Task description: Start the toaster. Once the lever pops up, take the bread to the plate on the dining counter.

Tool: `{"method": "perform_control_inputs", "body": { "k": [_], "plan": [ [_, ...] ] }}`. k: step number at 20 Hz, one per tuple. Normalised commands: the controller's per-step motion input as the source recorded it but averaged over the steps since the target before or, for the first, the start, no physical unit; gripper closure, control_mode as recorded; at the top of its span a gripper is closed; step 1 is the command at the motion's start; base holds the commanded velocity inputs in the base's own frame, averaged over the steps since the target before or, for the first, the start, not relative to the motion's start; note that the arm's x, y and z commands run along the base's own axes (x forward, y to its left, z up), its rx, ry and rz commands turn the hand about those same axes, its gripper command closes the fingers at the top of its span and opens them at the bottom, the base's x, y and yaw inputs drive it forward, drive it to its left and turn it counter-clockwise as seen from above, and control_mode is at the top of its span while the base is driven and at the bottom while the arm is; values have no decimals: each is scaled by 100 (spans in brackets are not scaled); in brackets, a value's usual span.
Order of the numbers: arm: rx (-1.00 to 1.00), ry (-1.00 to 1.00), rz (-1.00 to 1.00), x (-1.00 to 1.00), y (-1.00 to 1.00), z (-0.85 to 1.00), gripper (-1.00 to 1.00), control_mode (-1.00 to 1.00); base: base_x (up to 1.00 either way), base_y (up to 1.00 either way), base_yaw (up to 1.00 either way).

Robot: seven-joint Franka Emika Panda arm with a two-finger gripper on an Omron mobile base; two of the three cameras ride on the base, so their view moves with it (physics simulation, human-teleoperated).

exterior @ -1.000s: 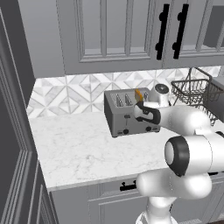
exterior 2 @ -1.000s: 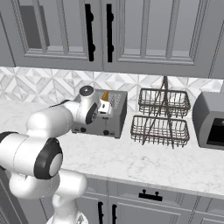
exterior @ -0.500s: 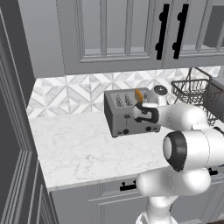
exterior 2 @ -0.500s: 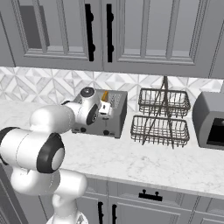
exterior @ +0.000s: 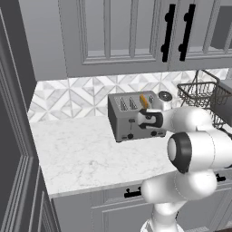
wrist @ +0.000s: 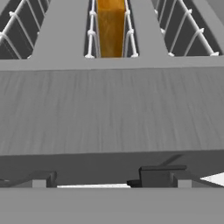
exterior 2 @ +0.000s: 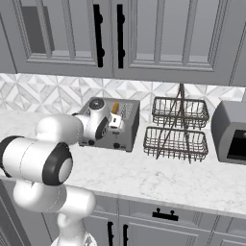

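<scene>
1. Orange-tan bread [wrist: 111, 28] standing upright in a wire-lined slot of toaster [exterior: 133, 117], top edge poking above the slot rim in both base views.
2. Grey brushed-metal toaster body sitting on white marble surface [exterior: 81, 152], against patterned backsplash, below grey wall cabinets.
3. End effector [exterior: 144, 118] pressed close against toaster front, near the dark levers; fingers spread fully wide, nothing held between them.
4. Dark lever block [wrist: 162, 176] visible low on the front face in the hand view, just below the slot with the bread.
5. Judged handling: bread light, stiff when toasted, crumbly at edges, likely to crack under a hard pinch; best taken by the exposed top edge, pads on the two broad faces, lifted straight up to clear the wire guides.
6. Lever probably stiff and small; firm downward push on its top needed first.
7. Two-tier wire basket rack [exterior 2: 178, 129] just beside toaster, with a grey appliance [exterior 2: 231, 130] beyond it.
</scene>
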Motion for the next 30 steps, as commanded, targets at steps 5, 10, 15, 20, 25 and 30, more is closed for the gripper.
{"method": "perform_control_inputs", "body": {
  "k": [5, 10, 15, 20, 25, 30],
  "plan": [
    [0, 0, 0, 0, 0, -16, -100, -100, 0, 0, 0],
    [0, 0, 0, 0, 0, -17, -100, -100, 0, 0, 0],
    [0, 0, 0, 0, 0, -22, -100, -100, 0, 0, 0],
    [0, 0, 0, 0, 0, -23, -100, -100, 0, 0, 0],
    [0, 0, 0, 0, 0, -22, -100, -100, 0, 0, 0],
    [0, 0, 0, -1, 0, -18, -100, -100, 0, 0, 0]
  ]
}}
